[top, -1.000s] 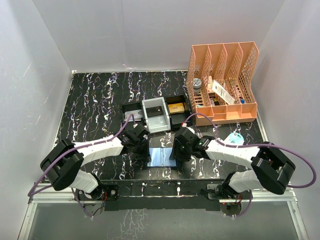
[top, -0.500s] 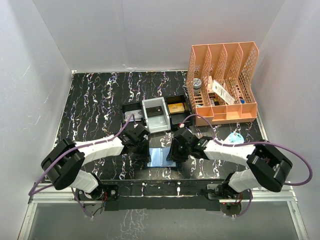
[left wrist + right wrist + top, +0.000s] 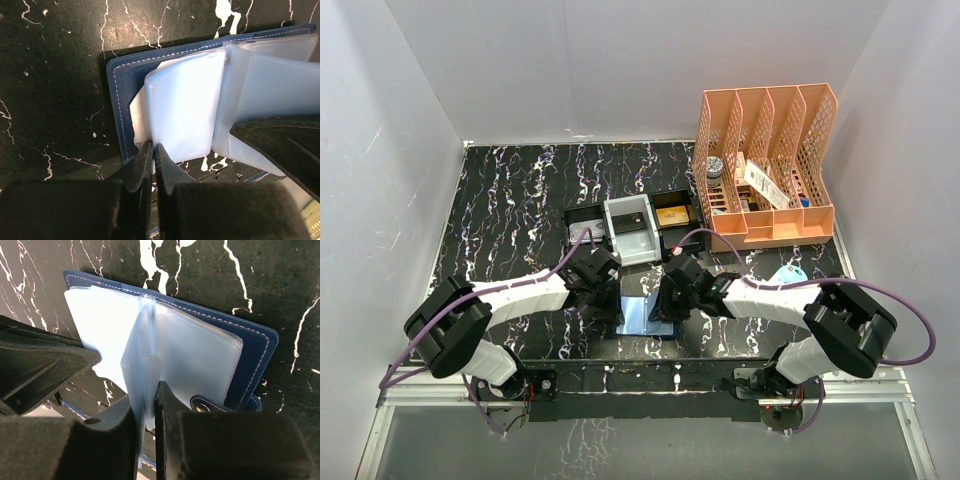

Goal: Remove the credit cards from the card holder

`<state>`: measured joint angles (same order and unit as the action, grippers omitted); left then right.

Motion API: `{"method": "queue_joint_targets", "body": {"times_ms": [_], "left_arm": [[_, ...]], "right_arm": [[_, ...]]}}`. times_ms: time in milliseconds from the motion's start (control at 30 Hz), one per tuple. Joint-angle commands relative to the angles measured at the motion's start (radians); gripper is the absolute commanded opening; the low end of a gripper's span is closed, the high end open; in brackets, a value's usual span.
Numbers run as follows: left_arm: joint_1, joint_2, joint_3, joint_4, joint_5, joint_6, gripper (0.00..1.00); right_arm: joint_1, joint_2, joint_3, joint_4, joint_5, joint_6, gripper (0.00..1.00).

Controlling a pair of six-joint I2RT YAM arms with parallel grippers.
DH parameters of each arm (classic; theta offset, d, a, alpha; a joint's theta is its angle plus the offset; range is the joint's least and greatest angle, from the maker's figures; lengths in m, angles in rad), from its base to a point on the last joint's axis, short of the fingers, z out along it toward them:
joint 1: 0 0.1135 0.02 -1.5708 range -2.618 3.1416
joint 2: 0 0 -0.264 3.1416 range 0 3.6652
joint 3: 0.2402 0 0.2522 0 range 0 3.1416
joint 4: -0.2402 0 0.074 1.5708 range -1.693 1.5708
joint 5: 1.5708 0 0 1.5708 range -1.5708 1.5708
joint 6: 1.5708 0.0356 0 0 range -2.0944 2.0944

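The black marbled worktop (image 3: 510, 200) carried a peach file organiser (image 3: 765, 165) at its far right corner and a black-and-white compartment tray (image 3: 611, 222) near its middle. The card holder (image 3: 640, 312) lay open just nearer than the tray, close to the middle of the near edge, with one of my arms on each side of it.

My left fingers (image 3: 142, 165) were pressed together, their tips at the navy cover's left edge. I judged they were there to pin that flap flat so the holder would not lift or slide. I could not tell whether anything thin was caught between them. My right fingers (image 3: 170, 412) pinched a plastic sleeve (image 3: 142, 355) and held it upright off the stack, probably to open a page and reach what sat in it.

The overhead camera showed only a pale blue patch between two dark wrists. The left wrist camera showed a white corner (image 3: 136, 117) peeking from under the clouded sleeves, which I took for one of the credit cards, not yet drawn out. The right wrist camera did not show that corner. It did show the raised sleeve edge-on between my fingers and the snap tab (image 3: 200, 402) at the holder's right edge.
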<state>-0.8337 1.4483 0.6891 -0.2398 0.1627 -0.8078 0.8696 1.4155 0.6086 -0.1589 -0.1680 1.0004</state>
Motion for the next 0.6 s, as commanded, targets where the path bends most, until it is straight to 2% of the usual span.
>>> {"method": "queue_joint_targets", "body": {"times_ms": [0,133,200,367,567], "left_arm": [[-0.010,-0.009,0.046,-0.061,-0.024,0.026,0.00],[-0.010,-0.030,0.046,-0.109,-0.078,0.012,0.00],[-0.010,-0.034,0.032,-0.094,-0.062,0.002,0.00],[-0.010,-0.023,0.014,-0.061,-0.032,-0.010,0.00],[-0.010,-0.023,0.028,-0.069,-0.034,-0.003,0.00]], "right_arm": [[0.003,-0.014,0.088,-0.073,0.047,-0.033,0.17],[0.003,-0.088,0.122,-0.235,0.166,-0.044,0.39],[0.003,-0.118,0.118,-0.278,0.195,-0.045,0.44],[0.003,-0.137,0.091,-0.306,0.195,-0.032,0.44],[0.003,-0.116,0.064,-0.252,0.166,-0.016,0.40]]}}
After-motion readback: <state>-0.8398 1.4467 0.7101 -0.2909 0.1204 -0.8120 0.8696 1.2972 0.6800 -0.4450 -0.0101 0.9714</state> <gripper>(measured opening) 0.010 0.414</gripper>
